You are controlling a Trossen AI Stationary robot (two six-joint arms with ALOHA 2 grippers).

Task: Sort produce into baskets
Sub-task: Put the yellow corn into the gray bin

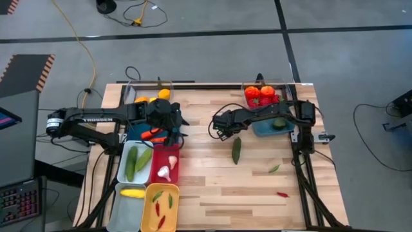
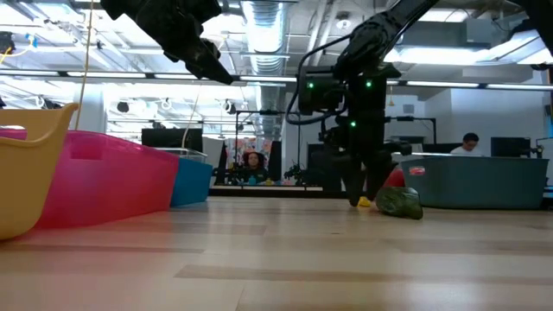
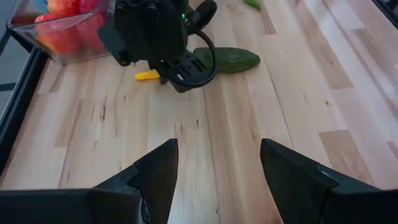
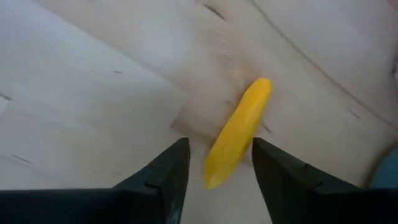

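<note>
Wooden table (image 1: 212, 187): cucumbers fill white basket (image 1: 126, 173); right tool (image 4: 214, 163) straddles yellow chilli (image 4: 236, 134); left tool (image 3: 217, 165) open.

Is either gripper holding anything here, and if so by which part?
Nothing is clearly held. The right gripper straddles one end of a yellow chilli on the table; the left gripper is open and empty.
</note>
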